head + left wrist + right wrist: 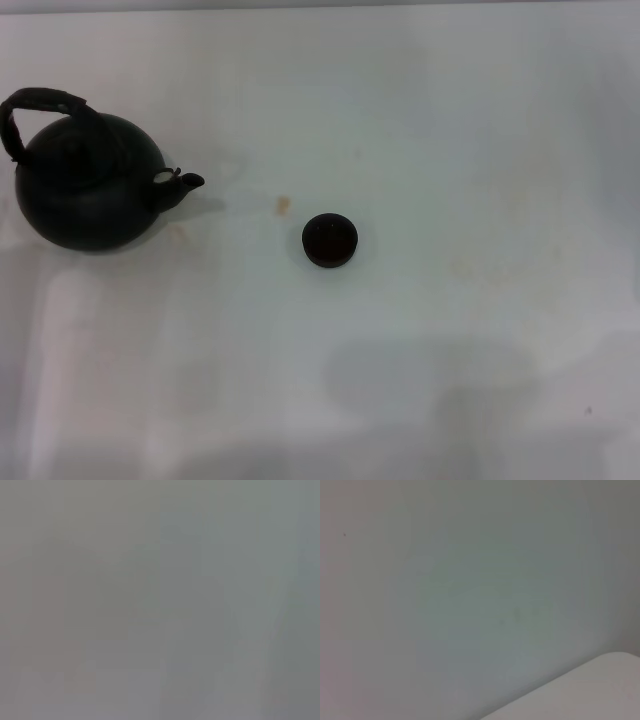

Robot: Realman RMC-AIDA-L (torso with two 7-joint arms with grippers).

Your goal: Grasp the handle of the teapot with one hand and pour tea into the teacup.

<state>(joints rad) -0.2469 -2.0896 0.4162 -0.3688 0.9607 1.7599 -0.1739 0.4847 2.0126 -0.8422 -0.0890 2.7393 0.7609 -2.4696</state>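
Near the table's (420, 120) left edge stands the teapot (88, 190), lid on, its spout aimed toward the teacup (330, 241), which sits well apart near the middle (contents of either cannot be told). Over the lid arches the handle (45, 101), untouched. Only the head view shows these things; neither gripper appears in any view, so their jaws cannot be judged.

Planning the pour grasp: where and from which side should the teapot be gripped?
Grip the handle at its crown, coming down from above: it arches clear over the teapot, leaving finger room. The spout points toward the teacup. Neither hand is in view.
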